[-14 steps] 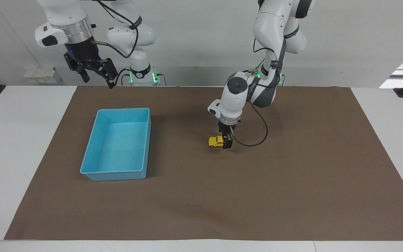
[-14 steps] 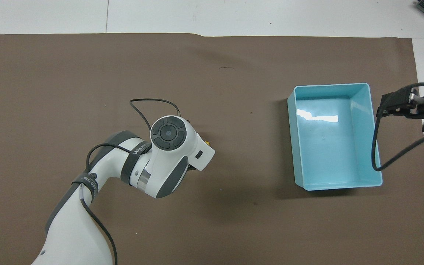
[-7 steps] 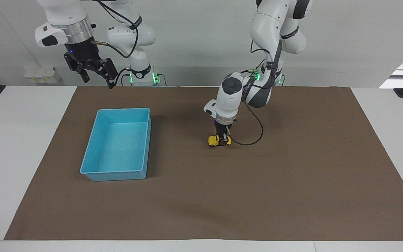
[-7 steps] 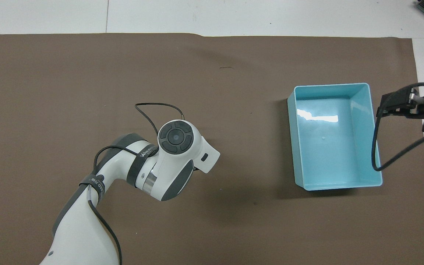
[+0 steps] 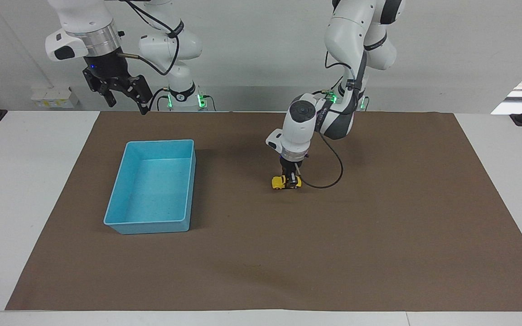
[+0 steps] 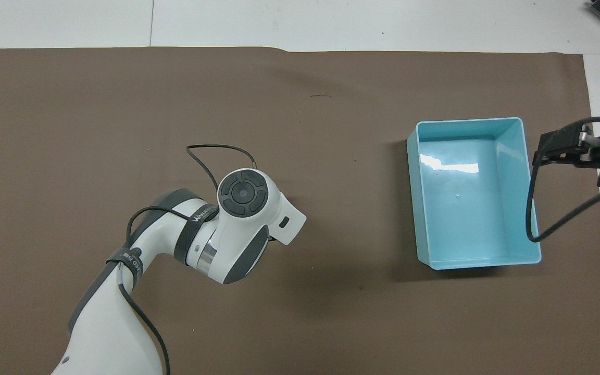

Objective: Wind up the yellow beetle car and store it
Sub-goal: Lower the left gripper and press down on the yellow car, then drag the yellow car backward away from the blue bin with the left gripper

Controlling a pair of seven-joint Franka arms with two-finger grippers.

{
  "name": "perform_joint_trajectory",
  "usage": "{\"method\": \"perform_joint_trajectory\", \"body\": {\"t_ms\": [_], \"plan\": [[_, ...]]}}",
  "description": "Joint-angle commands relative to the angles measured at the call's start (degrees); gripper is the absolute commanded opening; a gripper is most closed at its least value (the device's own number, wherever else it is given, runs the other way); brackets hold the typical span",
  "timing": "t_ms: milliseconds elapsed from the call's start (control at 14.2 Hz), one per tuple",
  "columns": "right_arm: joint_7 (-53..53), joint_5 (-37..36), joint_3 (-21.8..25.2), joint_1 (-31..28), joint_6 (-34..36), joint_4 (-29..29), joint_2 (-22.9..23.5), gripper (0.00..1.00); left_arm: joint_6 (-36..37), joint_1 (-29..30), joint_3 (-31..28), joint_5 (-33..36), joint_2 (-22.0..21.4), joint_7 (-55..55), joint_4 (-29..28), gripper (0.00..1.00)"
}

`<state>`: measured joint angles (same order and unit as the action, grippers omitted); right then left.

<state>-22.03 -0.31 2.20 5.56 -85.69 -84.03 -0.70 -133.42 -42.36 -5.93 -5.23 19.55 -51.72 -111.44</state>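
Because the brown mat (image 5: 379, 235) covers nearly the whole table (image 5: 25, 190), everything in play sits on it, which gives a toy with wheels an even surface to roll on. Next in size, the blue bin (image 5: 120, 224) lies open and empty toward the right arm's end, apparently set there as the storage place. Above the table edge nearest the robots, the right gripper (image 5: 123, 100) waits with its fingers spread, holding nothing and clear of the bin. At the mat's middle, the left gripper (image 5: 290, 180) points straight down, its jaws pinching the yellow beetle car (image 5: 280, 182), which rests on the mat well apart from the bin. Such a low grip, wheels seemingly on the mat, suits dragging the car to wind it, though the overhead view hides it beneath the left arm's wrist.
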Motion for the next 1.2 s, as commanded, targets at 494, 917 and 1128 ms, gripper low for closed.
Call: {"method": "perform_joint_trajectory", "body": {"t_ms": [494,917,1128], "plan": [[1.38,1.63,0.09,-0.72,0.17,-0.87,-0.97,1.0,-6.77,5.17,-0.57,0.4,-4.34,-11.37,-10.81,0.0],[1.38,1.63,0.09,-0.72,0.26,-0.87,-0.97,1.0,-6.68,10.97,-0.57,0.4,-6.01,-17.45,-13.62,0.0],[1.38,1.63,0.09,-0.72,0.17,-0.87,-0.97,1.0,-6.33,13.52,-0.57,0.4,-6.01,-21.31,-13.8,0.0]]}}
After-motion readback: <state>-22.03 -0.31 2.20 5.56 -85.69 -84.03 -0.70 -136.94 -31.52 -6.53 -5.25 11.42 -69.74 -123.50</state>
